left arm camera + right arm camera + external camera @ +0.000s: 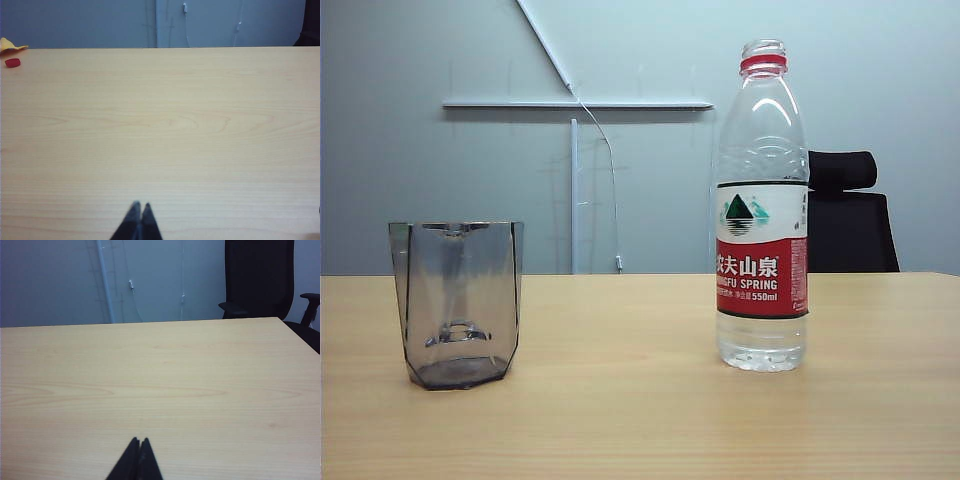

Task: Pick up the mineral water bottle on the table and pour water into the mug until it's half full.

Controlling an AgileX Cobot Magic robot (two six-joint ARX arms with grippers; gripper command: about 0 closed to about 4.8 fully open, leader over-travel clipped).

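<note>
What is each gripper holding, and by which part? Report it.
Nothing is held. The left gripper and right gripper are shut on nothing over bare table; the mineral water bottle stands untouched.

The bench (pixel 640 400) was pale beige-yellow with wood grain. The mug (pixel 458 305) was smoky grey and translucent. The mineral water bottle (pixel 761 215) was clear, with a red neck ring and a white-and-red label bearing green mountains. Both end effectors, left (pixel 138 206) and right (pixel 138 441), were black.

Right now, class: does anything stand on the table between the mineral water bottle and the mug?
Nothing visible: only bare table lies between the mineral water bottle and the mug.
</note>
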